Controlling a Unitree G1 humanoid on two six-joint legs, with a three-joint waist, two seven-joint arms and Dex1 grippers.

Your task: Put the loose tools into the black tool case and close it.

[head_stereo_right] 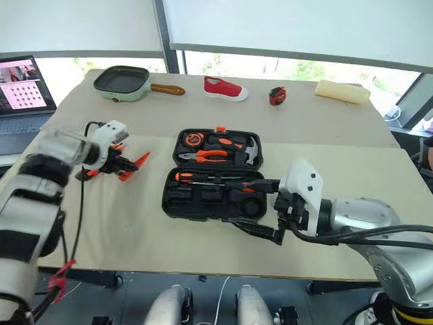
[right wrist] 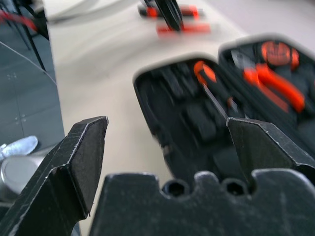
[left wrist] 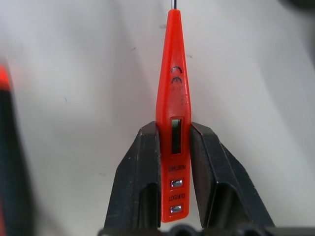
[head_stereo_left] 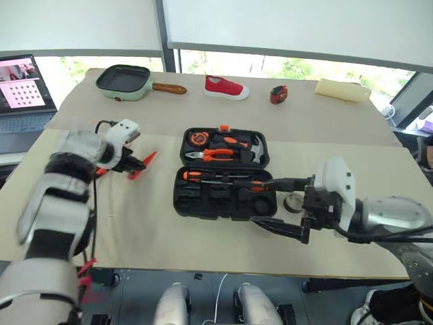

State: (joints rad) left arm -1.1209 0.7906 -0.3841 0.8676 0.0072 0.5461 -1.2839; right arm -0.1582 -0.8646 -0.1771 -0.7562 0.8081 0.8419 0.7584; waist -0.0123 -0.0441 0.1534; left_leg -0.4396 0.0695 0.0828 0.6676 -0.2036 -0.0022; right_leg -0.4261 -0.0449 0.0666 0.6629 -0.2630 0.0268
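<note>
From the head views, the black tool case (head_stereo_left: pixel 223 175) lies open on the table (head_stereo_left: pixel 338 128), already holding pliers, a hammer and a screwdriver in its recesses, with some recesses in the near half looking unfilled. Left of the case, the left gripper (head_stereo_left: pixel 135 162) hangs above the table with an orange tester pen (head_stereo_left: pixel 145 164) pinched between its fingers, and at least one more black-and-orange tool (head_stereo_right: pixel 91 171) shows just beyond it, further from the case. Right of the case, near its front corner, the right gripper (head_stereo_left: pixel 281 203) hovers with its fingers spread wide and nothing between them, and a small tape roll (head_stereo_left: pixel 293 202) sits just beside it. In the left wrist view the two black fingers (left wrist: pixel 140 182) clamp the pen (left wrist: pixel 173 123) near its tail end, so most of its length sticks out ahead; that long overhang could let it pivot or slip during the carry, or strike the case rim instead of dropping into a slot. In the right wrist view the spread fingers (right wrist: pixel 78 157) face the case (right wrist: pixel 197 123) closely, so a careless sweep could nudge the case and throw off the other arm's aim, or knock the tape roll away.
</note>
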